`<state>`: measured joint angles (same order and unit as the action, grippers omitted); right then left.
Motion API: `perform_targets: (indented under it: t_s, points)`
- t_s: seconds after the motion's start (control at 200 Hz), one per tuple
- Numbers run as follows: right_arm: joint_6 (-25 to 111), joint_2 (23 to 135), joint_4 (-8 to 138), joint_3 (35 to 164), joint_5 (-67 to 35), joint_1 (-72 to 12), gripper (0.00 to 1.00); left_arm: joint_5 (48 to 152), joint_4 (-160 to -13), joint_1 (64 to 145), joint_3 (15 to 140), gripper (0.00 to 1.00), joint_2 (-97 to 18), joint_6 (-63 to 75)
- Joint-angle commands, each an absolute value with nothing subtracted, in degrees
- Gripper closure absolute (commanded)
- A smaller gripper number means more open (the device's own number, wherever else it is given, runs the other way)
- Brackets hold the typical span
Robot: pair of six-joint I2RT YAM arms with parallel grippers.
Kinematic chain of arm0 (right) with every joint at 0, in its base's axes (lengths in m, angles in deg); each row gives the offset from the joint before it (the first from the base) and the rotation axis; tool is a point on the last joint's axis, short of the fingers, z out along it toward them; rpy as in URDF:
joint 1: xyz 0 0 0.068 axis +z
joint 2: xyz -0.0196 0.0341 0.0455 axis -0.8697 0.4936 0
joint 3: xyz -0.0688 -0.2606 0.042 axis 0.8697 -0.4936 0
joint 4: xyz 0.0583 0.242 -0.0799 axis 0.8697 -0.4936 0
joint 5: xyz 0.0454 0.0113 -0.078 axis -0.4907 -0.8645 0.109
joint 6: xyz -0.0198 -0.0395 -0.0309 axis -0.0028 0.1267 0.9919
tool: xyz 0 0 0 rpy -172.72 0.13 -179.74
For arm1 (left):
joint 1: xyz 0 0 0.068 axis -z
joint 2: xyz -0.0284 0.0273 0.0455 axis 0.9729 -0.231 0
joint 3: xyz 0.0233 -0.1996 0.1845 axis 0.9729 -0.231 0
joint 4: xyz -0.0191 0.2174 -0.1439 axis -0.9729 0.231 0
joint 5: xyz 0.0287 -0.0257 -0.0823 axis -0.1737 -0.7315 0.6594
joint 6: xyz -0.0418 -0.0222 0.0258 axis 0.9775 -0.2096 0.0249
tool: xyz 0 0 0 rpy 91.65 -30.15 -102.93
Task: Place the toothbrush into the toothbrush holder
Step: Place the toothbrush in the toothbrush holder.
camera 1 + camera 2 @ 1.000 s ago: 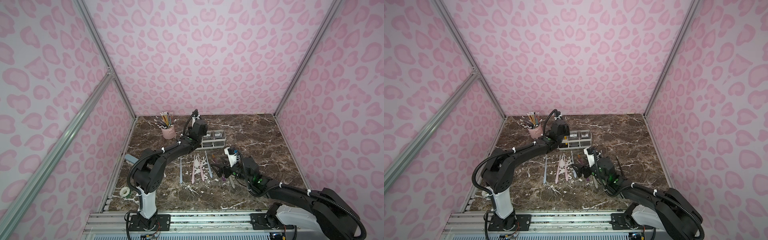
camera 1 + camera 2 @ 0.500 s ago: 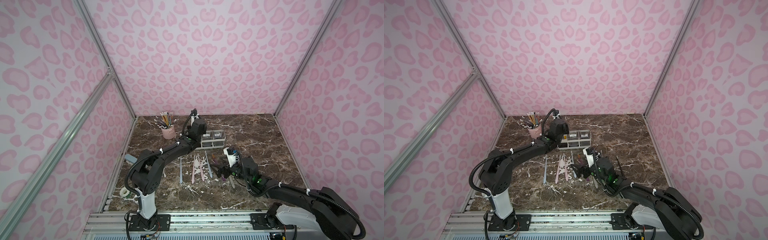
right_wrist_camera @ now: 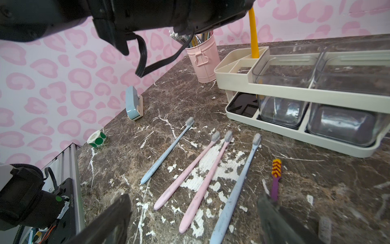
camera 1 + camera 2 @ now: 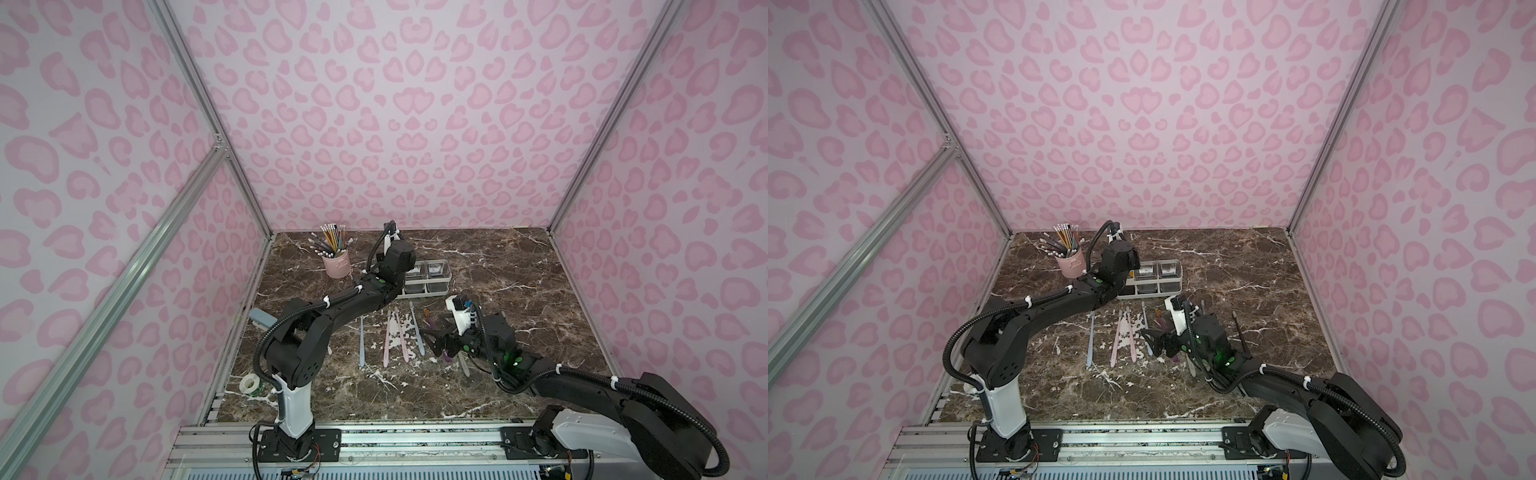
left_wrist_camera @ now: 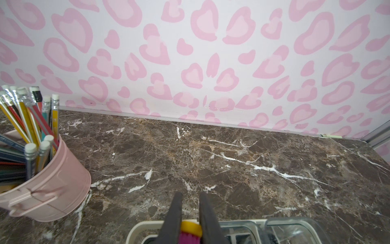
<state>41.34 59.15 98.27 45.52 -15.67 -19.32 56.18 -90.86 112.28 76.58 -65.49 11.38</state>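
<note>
The yellow toothbrush (image 3: 253,31) stands up straight in the back corner slot of the white toothbrush holder (image 3: 236,82). The left gripper (image 5: 191,198) pinches it tight, maybe right by the brush head. The right gripper (image 3: 193,209) is wide open and holds nothing. It hangs near the pink toothbrushes (image 3: 185,172) lying on the marble table (image 3: 327,190). A pink pencil cup (image 3: 203,61) sits beside the holder.
</note>
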Motion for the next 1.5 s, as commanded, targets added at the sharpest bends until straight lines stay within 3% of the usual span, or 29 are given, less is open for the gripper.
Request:
perform_targets:
  t_s: [0.0,0.245,0.6,0.63,0.885,1.195,1.495]
  points:
    - [41.7,59.4,100.6,46.2,-15.9,-19.1,0.05,55.3,-94.3,112.2,75.5,0.97,-66.1,11.6]
    - [41.7,59.9,100.7,46.5,-16.0,-19.0,0.05,55.6,-94.0,112.2,75.8,0.97,-66.8,12.0]
    - [42.0,59.7,100.4,46.6,-16.0,-18.9,0.05,55.8,-93.4,112.2,76.4,0.66,-65.6,12.2]
    - [42.0,59.6,100.4,46.6,-15.9,-18.8,0.05,55.8,-93.2,112.2,76.5,0.59,-65.4,12.2]
    - [42.2,59.4,100.4,46.6,-15.9,-18.7,0.04,56.1,-91.2,112.2,77.5,0.40,-62.7,12.0]
    - [42.4,59.6,100.3,46.6,-15.6,-18.7,0.04,55.7,-82.9,112.3,80.5,0.33,-54.4,14.0]
    - [42.1,58.0,99.1,46.5,-13.7,-18.7,0.04,56.5,-59.0,112.2,78.3,0.34,-46.1,23.4]
